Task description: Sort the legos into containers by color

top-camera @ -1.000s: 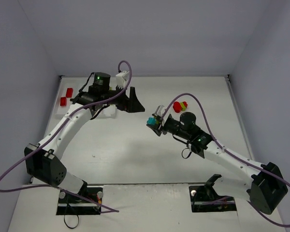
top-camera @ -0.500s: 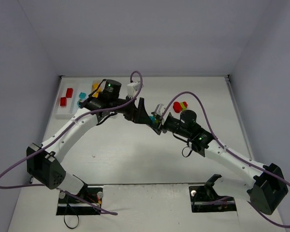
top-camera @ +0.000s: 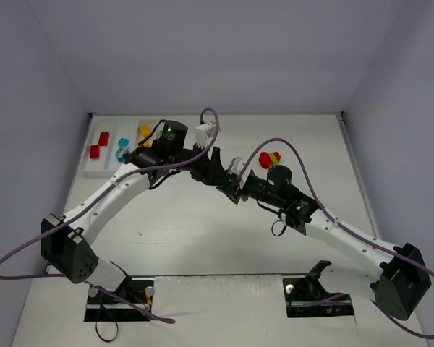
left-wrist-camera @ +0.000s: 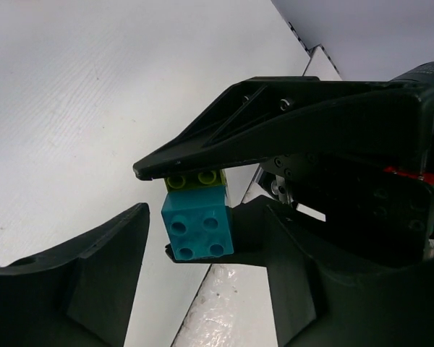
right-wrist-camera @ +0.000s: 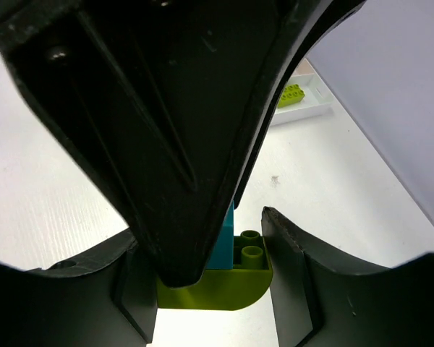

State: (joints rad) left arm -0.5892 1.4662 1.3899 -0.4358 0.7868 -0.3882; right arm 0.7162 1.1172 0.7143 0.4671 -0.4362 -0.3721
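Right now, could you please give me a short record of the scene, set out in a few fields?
right gripper: shut on the green brick of a green-and-blue pair
left gripper: open, jaws on either side of the blue brick, with a gap on one side
tray: red bricks, sorted blue bricks and yellow brick, each colour in its own compartment
table: mixed clump of red, yellow and green, beyond the right arm

White left arm [top-camera: 108, 199] and right arm [top-camera: 340, 235] meet tip to tip: right end effector [right-wrist-camera: 202, 260] clamps a lime-green and cyan plastic brick clump [right-wrist-camera: 224, 289]; left end effector [left-wrist-camera: 202, 224] straddles it, jaws parted.
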